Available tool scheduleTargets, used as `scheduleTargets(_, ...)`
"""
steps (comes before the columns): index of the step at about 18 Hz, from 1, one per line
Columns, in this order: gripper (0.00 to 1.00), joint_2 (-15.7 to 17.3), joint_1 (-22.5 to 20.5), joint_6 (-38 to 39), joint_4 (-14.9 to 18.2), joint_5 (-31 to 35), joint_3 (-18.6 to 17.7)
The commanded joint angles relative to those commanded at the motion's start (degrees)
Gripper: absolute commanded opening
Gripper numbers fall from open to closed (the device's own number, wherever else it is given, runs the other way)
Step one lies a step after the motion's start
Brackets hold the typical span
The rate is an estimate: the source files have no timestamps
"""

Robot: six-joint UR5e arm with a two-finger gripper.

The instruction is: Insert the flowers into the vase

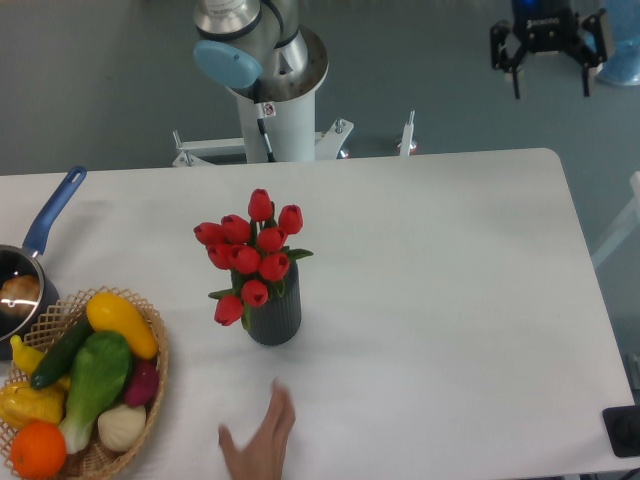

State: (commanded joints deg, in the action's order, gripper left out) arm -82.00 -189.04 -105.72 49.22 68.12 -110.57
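Far from the open tool [550, 88], flowers [250, 255] stand in the vase [275, 318].

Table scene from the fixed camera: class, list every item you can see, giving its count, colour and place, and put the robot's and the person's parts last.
tulips: about ten, red with green leaves, standing in the vase
vase: one, dark grey, ribbed, upright at mid-table
table: one, white
wicker basket: one, tan, bottom-left corner, filled with vegetables and an orange
saucepan: one, blue handle, left edge, partly cut off
robot base: one, white and grey, behind the table
gripper: one, black, open, empty, raised top right
hand: one, a person's, bottom edge, in front of the vase
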Motion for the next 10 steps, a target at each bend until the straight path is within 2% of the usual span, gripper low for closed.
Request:
scheduleTargets(4,1.00,-0.2,-4.4,-8.0,1.6,-0.3,0.1)
scheduleTargets(8,1.00,-0.4,-5.0,-8.8,1.8,-0.4,0.0)
scheduleTargets(10,1.00,-0.4,-4.9,-8.7,3.2,-0.4,0.0)
